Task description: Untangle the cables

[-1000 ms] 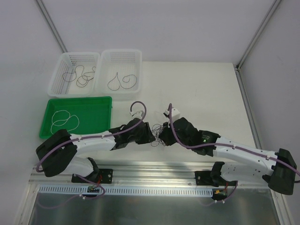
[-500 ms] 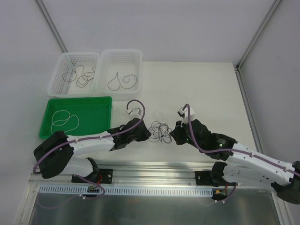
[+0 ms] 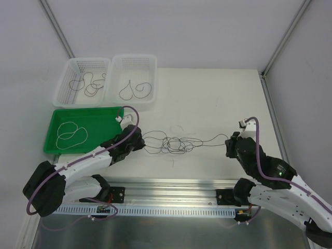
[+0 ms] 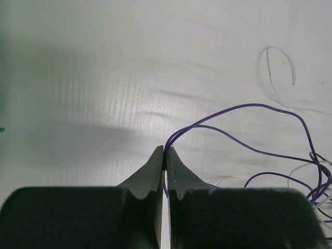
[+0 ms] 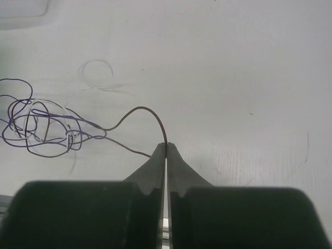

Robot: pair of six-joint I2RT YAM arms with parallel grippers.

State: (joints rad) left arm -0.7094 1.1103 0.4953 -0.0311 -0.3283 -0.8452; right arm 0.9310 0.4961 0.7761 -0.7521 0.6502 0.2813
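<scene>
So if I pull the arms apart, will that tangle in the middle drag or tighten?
Probably floppy: the tangle lies in slack curling loops, and strands curve loosely from the left gripper and right gripper. Likely very light, being thread-thin, so it may slide over the table rather than resist. The crossed loops could cinch tighter.

The cable tangle lies toward the near edge, midway across. The left gripper on its left and the right gripper on its right each pinch a strand. The left basket and right basket stand side by side at the far left corner, each with cable inside. Before them, along the left edge, the tray holds a coiled cable. A faint strand lies behind the tangle, possibly detached.
</scene>
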